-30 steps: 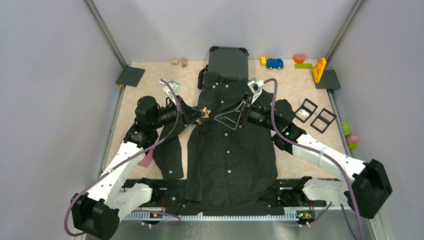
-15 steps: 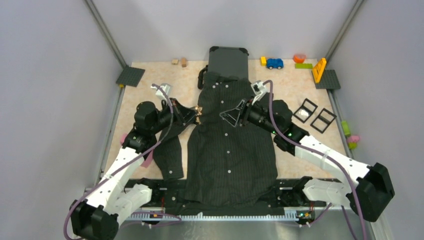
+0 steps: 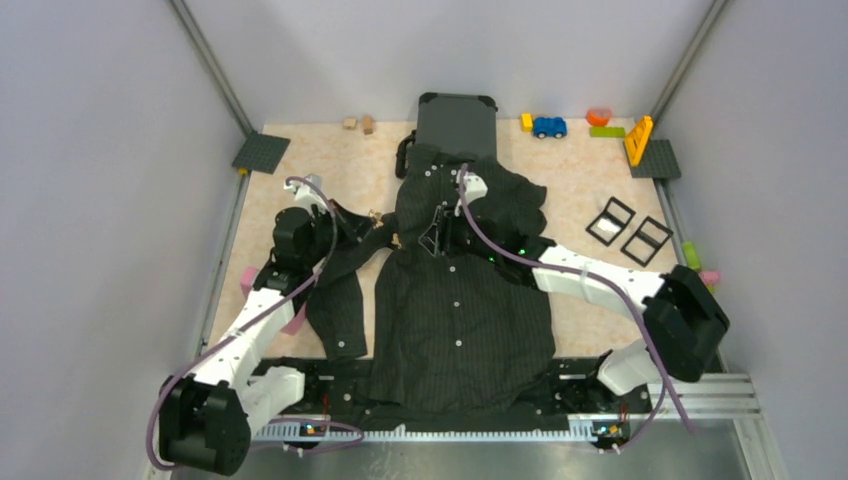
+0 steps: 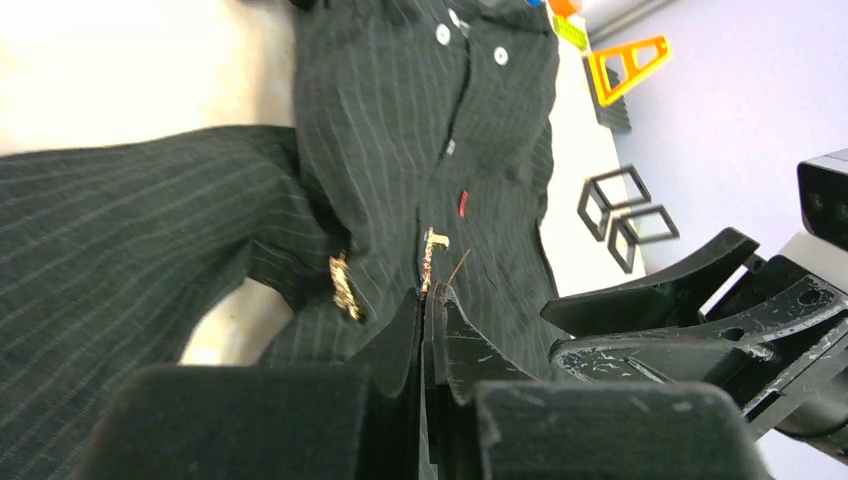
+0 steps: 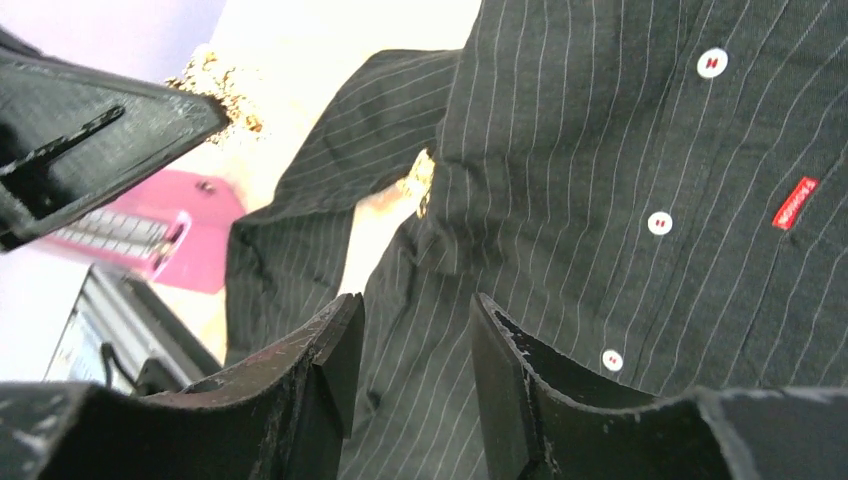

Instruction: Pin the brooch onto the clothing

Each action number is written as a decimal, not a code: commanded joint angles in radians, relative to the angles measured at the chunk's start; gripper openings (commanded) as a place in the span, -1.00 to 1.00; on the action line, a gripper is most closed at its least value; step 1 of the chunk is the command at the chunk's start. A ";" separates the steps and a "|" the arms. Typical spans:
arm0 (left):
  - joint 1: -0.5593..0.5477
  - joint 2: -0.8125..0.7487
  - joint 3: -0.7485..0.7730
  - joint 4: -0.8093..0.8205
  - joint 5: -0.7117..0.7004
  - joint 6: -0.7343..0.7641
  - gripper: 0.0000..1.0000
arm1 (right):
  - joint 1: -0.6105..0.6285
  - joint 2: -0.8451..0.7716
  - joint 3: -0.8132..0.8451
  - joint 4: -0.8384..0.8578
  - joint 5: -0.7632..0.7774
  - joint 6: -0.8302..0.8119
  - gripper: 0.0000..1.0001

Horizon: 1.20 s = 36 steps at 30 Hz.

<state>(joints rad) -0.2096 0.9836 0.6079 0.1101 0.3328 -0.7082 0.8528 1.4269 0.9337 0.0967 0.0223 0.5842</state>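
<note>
The shirt lies face up and buttoned on the tabletop, its collar against the dark suitcase at the far side. Spread flat like this, the cloth gives a steady surface to pin into.

The left fingers are pressed together on the brooch, a small gold thing seen edge-on with a thin pin standing out beside it. They hold it near where the sleeve joins the body of the shirt. As far as the wrist view shows, it is clear of the cloth. Gripping it by the body probably leaves the pin free to go in.

A second gold piece sits on the shirt's edge by the armpit (whether it belongs to the same brooch, or is fastened there, I cannot tell).

The right fingers hover over the shirt front with a narrow gap between them and nothing in it. The red tag is off to one side in their own view. They seem placed to pinch or press the fabric taut.

The pinning looks unfinished. The next move calls for steadied cloth and a shallow pin angle, or the thin fabric may bunch.
</note>
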 commanded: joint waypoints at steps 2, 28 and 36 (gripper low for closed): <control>0.070 0.081 -0.045 0.213 -0.009 -0.034 -1.00 | 0.024 0.150 0.186 -0.064 0.136 -0.042 -0.14; 0.094 0.349 0.008 0.329 0.007 0.189 -1.00 | 0.138 0.640 0.715 -0.360 0.558 -0.168 -0.30; 0.021 0.390 0.018 0.354 -0.038 0.286 -1.00 | 0.143 0.585 0.664 -0.316 0.560 -0.150 -0.55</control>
<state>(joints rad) -0.1543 1.3540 0.5831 0.3923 0.3168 -0.4950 0.9836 2.0640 1.5978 -0.2481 0.5426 0.4301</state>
